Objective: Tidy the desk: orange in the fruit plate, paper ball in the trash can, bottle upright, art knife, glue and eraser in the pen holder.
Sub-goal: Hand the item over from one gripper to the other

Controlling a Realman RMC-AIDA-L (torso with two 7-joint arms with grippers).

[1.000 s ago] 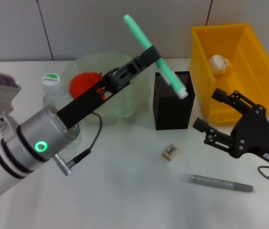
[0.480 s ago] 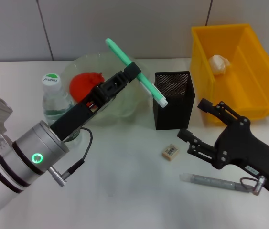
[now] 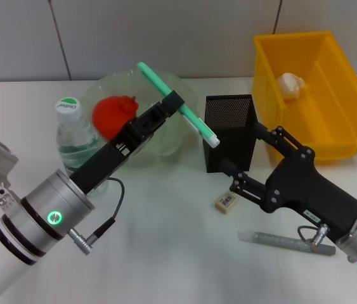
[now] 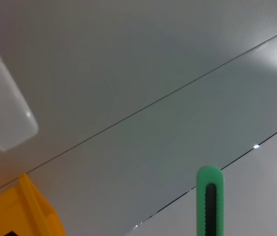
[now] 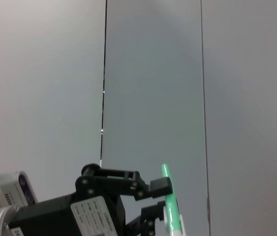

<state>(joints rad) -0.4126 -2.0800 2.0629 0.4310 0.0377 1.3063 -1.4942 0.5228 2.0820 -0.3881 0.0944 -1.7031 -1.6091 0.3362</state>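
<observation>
Green art knife (image 3: 177, 104) clamped aslant in left gripper (image 3: 173, 104), beside pen holder (image 3: 230, 132); tip best centred over opening, then released. Right gripper (image 3: 246, 159) wide, over eraser (image 3: 226, 202).

My head view is bright and even, lit from above; soft shadows lie on the desk (image 3: 165, 253) under my arms. My wrist views show a grey wall with a pale glare patch. The bin (image 4: 25, 211) edge blurs.
</observation>
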